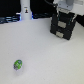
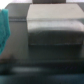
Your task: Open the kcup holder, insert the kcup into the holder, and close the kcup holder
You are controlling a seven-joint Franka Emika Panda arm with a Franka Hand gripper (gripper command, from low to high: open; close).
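Exterior view: the kcup holder (image 1: pixel 63 26) stands at 1 o'clock on the white desk (image 1: pixel 47 55), near the far edge. The tool (image 1: pixel 64 15) hangs over its top, we judge to work a drawer front; whether its fingers are apart or together we cannot tell. The kcup (image 1: pixel 18 64) lies alone at 8 o'clock, well apart from the holder, with bare desk between, so we expect an unobstructed path later. A white column (image 1: pixel 25 11) stands at 11 o'clock.

Wrist view: a pale handle slot (image 2: pixel 54 25) on the dark front fills the frame, blurred. Drawer appears not yet open.
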